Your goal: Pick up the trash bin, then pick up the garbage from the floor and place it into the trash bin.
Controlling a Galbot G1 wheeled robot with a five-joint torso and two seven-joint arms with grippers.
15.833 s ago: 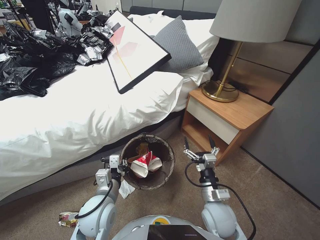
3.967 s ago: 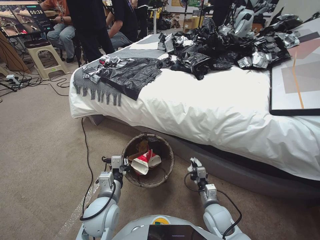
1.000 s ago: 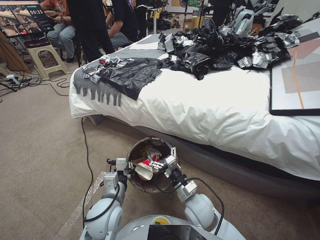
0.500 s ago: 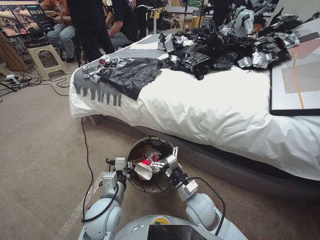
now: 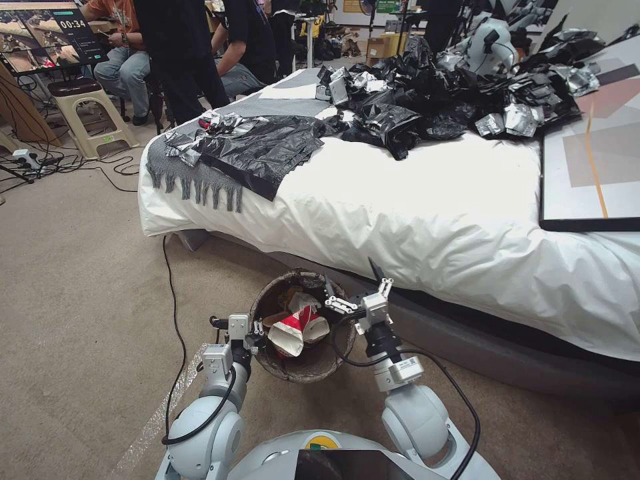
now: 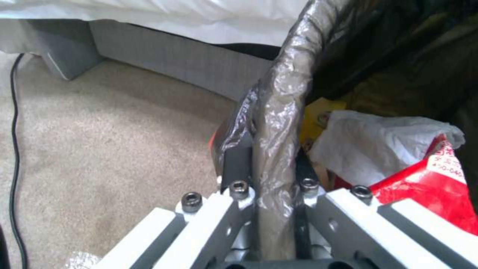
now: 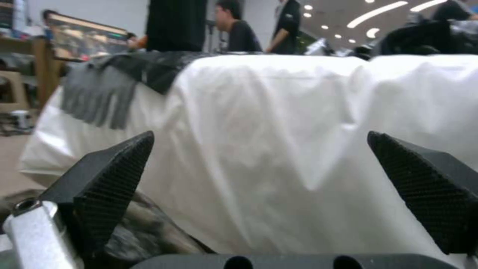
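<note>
We see left end effector (image 5: pixel 248 331) at lower left of centre, clamped on bag-lined rim of small round brown woven trash bin (image 5: pixel 301 368); red-and-white crumpled wrapper (image 5: pixel 291 328) inside; right end effector (image 5: pixel 353 288) spread wide, empty, beside bin's right rim, white-sheeted bed (image 5: pixel 427 213) above.

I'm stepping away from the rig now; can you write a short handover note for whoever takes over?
Left tool: shut on the trash bin rim, holding it beside the bed.
Right tool: open and empty, at the bin's far-right rim.
Done: bin gripped; red-and-white wrapper, white tissue and yellow piece are inside.
Left: no litter visible on the carpet here; check elsewhere.
</note>
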